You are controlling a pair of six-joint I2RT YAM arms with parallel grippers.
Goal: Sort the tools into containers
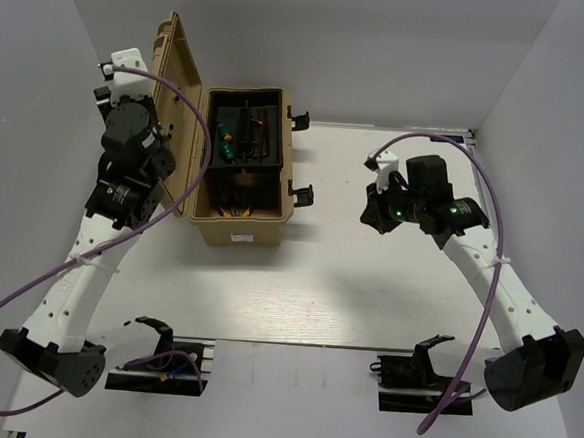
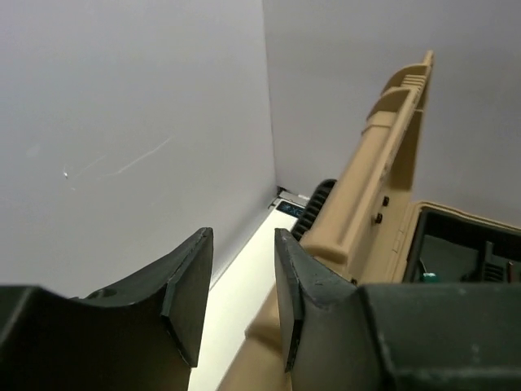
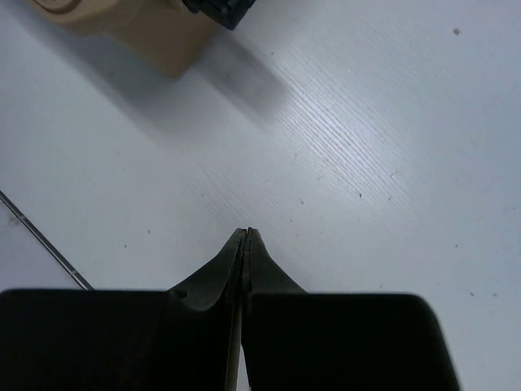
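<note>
1. At the near edge of the white table (image 1: 346, 303) sit two black stands, the left stand (image 1: 152, 358) and the right stand (image 1: 420, 370). One is in front of each arm base. A purple cable (image 1: 26, 301) loops off the left arm, and another runs along the right arm.
2. The right gripper (image 3: 247, 238) hangs over bare table to the right of the case, apart from it. Its fingers are pressed together tip to tip, with nothing between them. Its wrist view shows only a tan corner of the case and a black latch (image 3: 218, 11) at the top edge.
3. The tan case (image 1: 239, 230) stands left of centre with its lid (image 1: 176, 91) swung up on the left side. Its black latches hang off the right wall.
4. The tools that can be seen are all inside the case.
   - In the nearer half, a deeper well shows yellow handles (image 1: 237, 213) against the near wall. They are too small to tell more.
   - A black tray (image 1: 268, 127) fills the farther half.
   - The green-handled screwdrivers (image 1: 220, 139) lie along the tray's left edge.
   - The thin dark and reddish pieces beside them are too small to name.
5. The left gripper (image 2: 242, 244) is raised at the far left, beside the outer face of the lid.
   - Its fingers are spread with a clear gap and hold nothing.
   - The lid runs just past the right finger; whether they touch cannot be told.
6. Plain pale walls (image 2: 122, 122) close the scene behind.
</note>
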